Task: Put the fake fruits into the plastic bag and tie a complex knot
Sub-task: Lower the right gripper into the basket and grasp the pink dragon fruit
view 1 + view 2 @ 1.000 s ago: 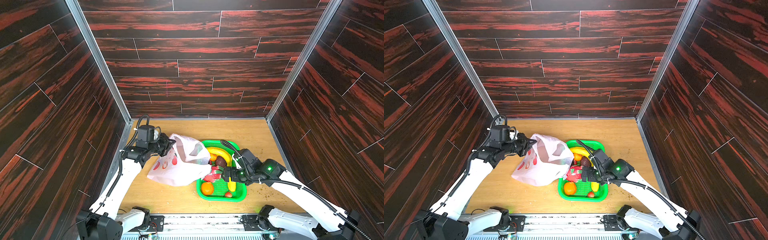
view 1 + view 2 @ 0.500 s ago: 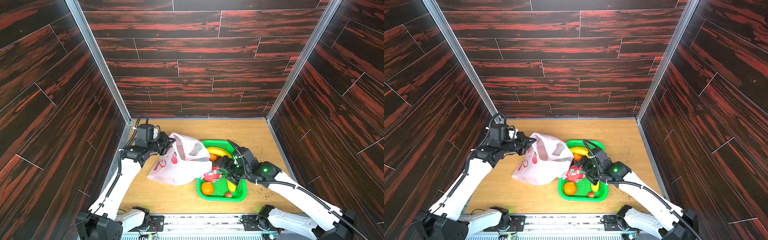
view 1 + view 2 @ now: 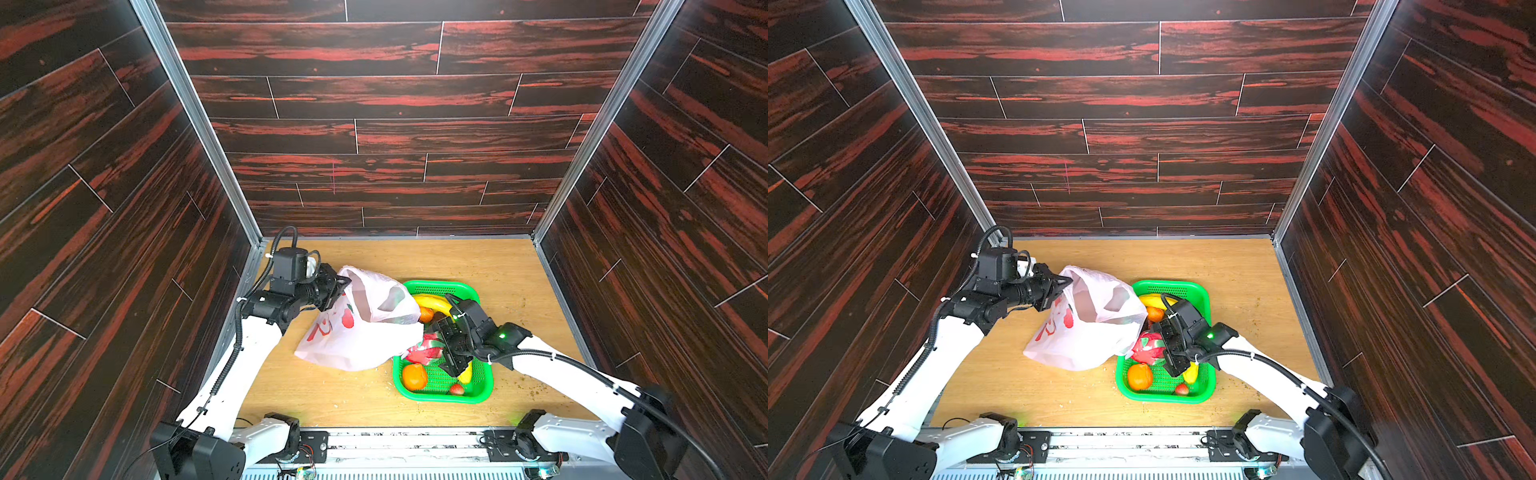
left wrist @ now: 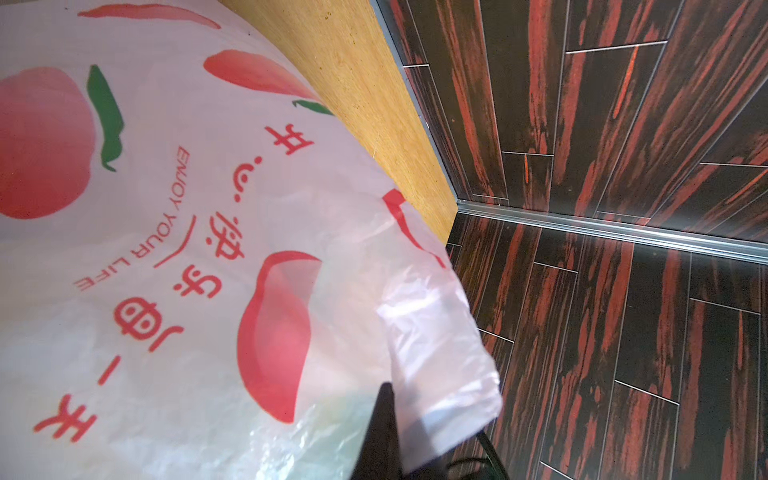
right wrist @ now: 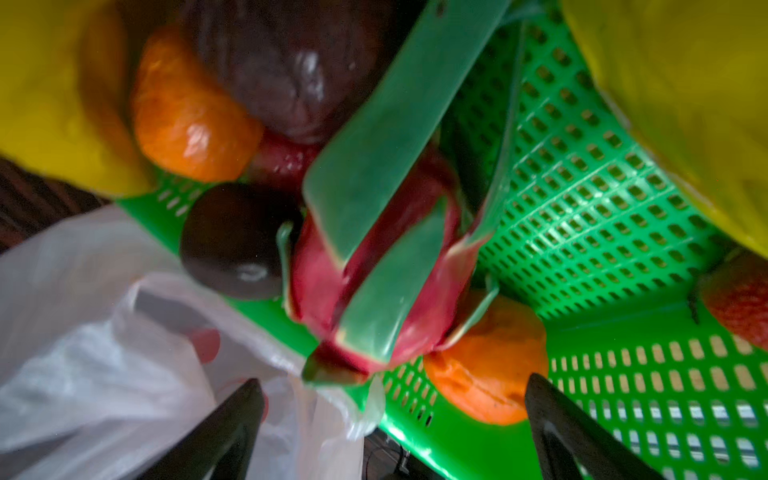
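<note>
right arm point(image 3: 552, 361): has advanced from the right side toward the plastic bag point(image 3: 361, 332); its green light point(image 3: 503, 335) now sits nearer the green basket point(image 3: 440, 400) than a second ago.
right gripper point(image 3: 444, 347): carried further across the basket, from over its middle to over the dragon fruit point(image 3: 424, 353) at the bag-side edge.
wrist body: now stands over the basket's far half, close beside the banana bunch point(image 3: 432, 300).
dark purple ball point(image 5: 291, 70): showed clear beside the bananas a second ago; in both top views the gripper body now covers most of it.
lemon point(image 3: 466, 376): earlier in plain sight, now partly under the nearer finger.
</note>
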{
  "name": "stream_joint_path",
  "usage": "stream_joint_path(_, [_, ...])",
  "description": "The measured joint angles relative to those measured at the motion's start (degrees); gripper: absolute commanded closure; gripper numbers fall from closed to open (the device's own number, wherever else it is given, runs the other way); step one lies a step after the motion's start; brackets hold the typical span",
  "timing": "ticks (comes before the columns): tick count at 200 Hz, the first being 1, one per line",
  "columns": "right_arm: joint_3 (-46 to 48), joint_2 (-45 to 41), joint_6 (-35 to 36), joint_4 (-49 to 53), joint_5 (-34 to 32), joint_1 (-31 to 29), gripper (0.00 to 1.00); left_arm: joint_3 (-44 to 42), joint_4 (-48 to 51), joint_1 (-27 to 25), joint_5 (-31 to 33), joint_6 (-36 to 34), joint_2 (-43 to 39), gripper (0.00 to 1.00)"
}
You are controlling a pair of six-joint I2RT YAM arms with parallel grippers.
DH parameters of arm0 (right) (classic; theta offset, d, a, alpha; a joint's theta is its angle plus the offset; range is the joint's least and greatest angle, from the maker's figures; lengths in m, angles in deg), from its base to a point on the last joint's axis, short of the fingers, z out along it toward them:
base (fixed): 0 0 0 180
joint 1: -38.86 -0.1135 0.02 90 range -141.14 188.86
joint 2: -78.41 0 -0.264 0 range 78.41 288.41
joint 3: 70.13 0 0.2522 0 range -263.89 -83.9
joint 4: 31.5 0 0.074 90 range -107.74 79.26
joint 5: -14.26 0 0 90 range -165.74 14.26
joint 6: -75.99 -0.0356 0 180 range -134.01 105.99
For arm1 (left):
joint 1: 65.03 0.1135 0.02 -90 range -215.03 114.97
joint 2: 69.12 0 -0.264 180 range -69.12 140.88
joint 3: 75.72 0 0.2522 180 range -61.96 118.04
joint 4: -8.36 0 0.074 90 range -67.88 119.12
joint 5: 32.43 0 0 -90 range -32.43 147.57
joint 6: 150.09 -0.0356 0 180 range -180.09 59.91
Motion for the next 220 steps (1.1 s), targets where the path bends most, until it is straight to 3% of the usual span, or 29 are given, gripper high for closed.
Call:
stream_joint_path(115, [0.44,3.58,-7.39,-6.16,-1.36,0.26,0.01,0.11,0.22,0.0,-0.02,-0.7,0.0,1.0])
stream_joint_path(220, [2.19,5.86,-6.16,-5.33,-4.09,2.93,0.01,0.11,1.07,0.0,-0.02,-0.87,0.0,1.0])
